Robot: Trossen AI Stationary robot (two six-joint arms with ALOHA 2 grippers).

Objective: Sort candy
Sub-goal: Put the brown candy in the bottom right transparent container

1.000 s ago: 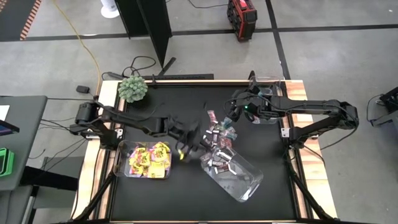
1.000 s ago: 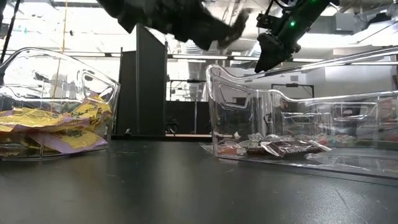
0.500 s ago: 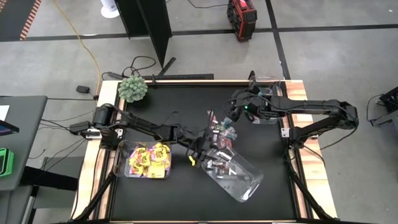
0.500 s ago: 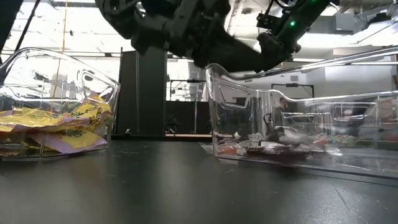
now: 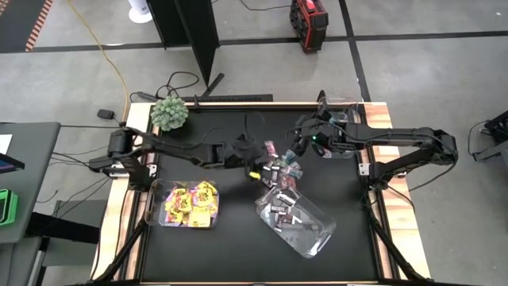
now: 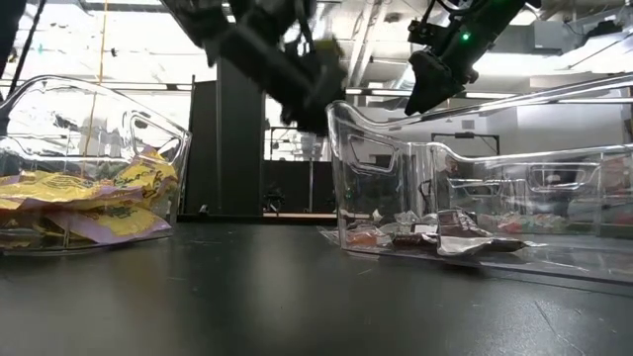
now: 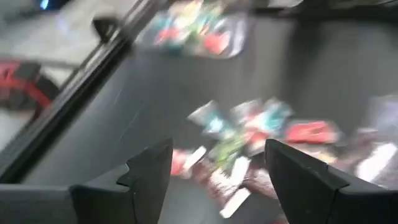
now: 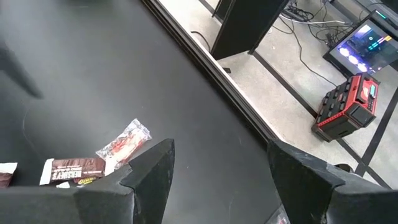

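Sorting looks partly done: yellow packets [image 5: 190,203] fill one clear bin [image 5: 155,208], dark mini bars [image 5: 279,212] lie in another bin [image 5: 317,230], while a mixed pile [image 5: 279,168] waits mid-table; the left end effector [image 5: 254,169] hovers beside it, wide and empty; the right end effector [image 5: 298,143] wide, empty

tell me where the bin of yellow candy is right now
In the high view the bin of yellow candy sits on the table's left near side, below the left arm, with the bin of dark bars to its right.
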